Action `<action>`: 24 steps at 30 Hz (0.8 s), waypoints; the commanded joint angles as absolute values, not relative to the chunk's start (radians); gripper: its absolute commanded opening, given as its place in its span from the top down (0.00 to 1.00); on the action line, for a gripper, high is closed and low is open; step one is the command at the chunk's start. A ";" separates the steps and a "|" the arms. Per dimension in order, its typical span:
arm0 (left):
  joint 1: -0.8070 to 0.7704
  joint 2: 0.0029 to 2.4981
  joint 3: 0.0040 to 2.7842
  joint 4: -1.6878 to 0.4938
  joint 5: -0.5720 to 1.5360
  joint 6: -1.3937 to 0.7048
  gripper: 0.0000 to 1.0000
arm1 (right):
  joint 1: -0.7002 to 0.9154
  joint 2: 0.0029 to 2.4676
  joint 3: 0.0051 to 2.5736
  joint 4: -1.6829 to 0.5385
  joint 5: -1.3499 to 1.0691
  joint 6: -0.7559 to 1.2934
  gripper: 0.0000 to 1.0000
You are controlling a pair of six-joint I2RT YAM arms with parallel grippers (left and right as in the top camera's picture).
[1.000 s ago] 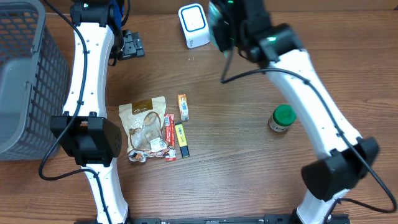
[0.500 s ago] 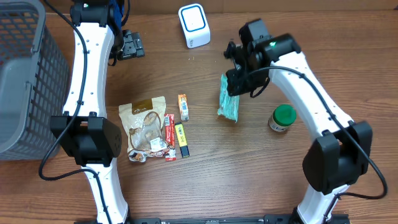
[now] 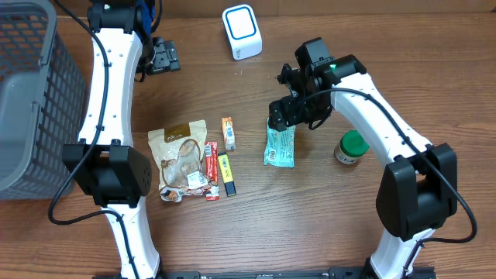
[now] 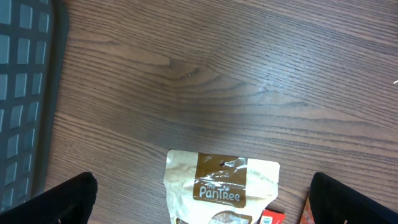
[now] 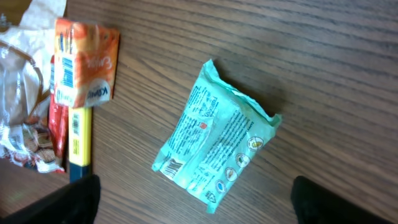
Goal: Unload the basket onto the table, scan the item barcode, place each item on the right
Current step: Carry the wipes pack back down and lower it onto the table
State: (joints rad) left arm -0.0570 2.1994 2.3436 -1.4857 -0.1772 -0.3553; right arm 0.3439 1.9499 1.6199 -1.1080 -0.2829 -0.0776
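Both sets of jaws were spread wide and empty. The right gripper [image 3: 284,114] hung just over the teal packet [image 5: 214,152], which lay flat on the table [image 3: 310,225] with its barcode [image 5: 169,165] up, well apart from the white scanner [image 3: 242,31]. The left gripper [image 3: 163,56] sat far off. Looked like a regrasp was next, fingers kept off the code. Only readable brand: "The Pantree" on the brown pouch [image 4: 222,186].

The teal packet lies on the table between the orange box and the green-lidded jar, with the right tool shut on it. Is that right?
No: the right tool is open, not gripping the teal packet, as the right wrist view shows. The packet does lie on the table between the orange box and the green-lidded jar.
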 commanded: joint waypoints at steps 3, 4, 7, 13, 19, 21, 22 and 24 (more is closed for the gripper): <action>-0.055 2.191 2.345 -1.485 -0.191 -0.333 0.00 | 0.307 1.938 1.615 -1.104 -0.290 -0.075 0.00; -0.055 2.191 2.345 -1.485 -0.190 -0.333 0.00 | 0.305 1.938 1.615 -1.105 -0.290 -0.075 0.00; -0.055 2.191 2.345 -1.485 -0.191 -0.333 0.00 | 0.304 1.938 1.615 -1.104 -0.290 -0.075 0.00; -0.055 2.191 2.345 -1.485 -0.191 -0.333 0.00 | 0.305 1.938 1.615 -1.104 -0.290 -0.075 0.00; -0.055 2.191 2.345 -1.485 -0.191 -0.333 0.00 | 0.304 1.938 1.615 -1.104 -0.290 -0.075 0.00; -0.055 2.191 2.345 -1.485 -0.191 -0.333 0.00 | 0.305 1.938 1.615 -1.104 -0.290 -0.075 0.00; -0.055 2.191 2.345 -1.485 -0.191 -0.333 0.00 | 0.305 1.938 1.615 -1.104 -0.290 -0.075 0.00; -0.055 2.191 2.345 -1.485 -0.190 -0.333 0.00 | 0.305 1.938 1.615 -1.104 -0.290 -0.075 0.00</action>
